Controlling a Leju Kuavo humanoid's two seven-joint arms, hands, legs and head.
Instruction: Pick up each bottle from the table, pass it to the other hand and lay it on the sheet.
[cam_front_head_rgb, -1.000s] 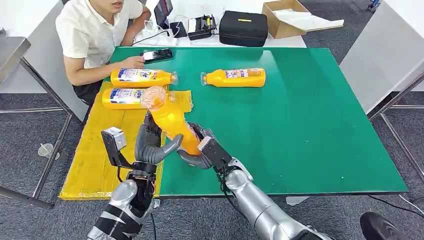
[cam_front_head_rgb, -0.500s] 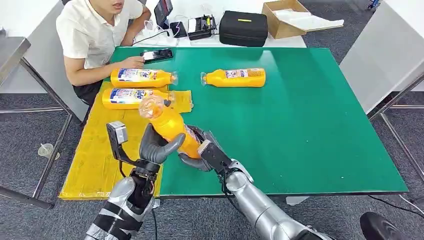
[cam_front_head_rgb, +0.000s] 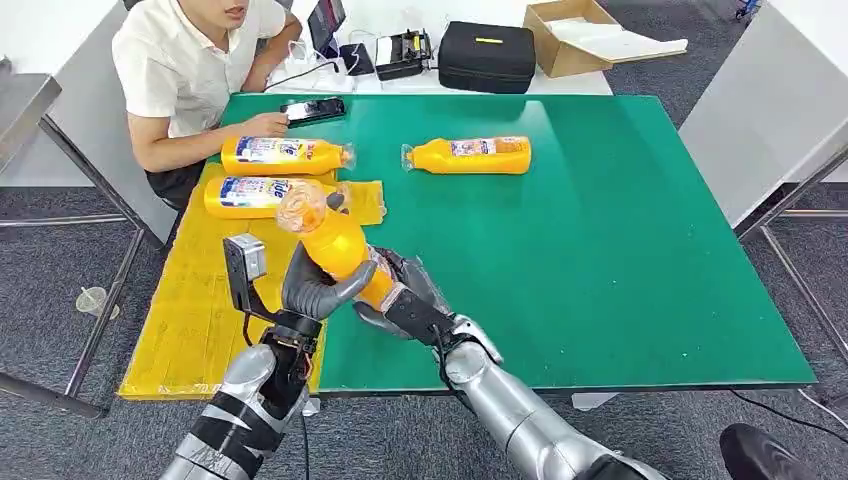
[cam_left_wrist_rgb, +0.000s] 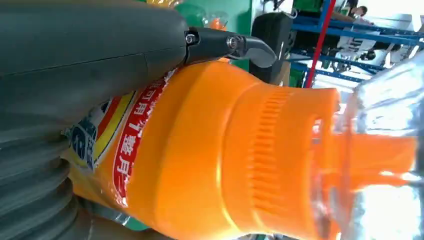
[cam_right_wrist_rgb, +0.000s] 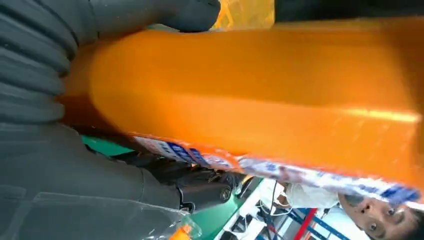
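Both hands, left hand and right hand, grip one bottle above the green table (grey carpet below).

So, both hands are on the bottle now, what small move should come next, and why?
Probably the right robot hand should let go. The left robot hand already wraps the held bottle, which stands tilted above the table edge beside the yellow sheet, so the handover looks nearly complete.
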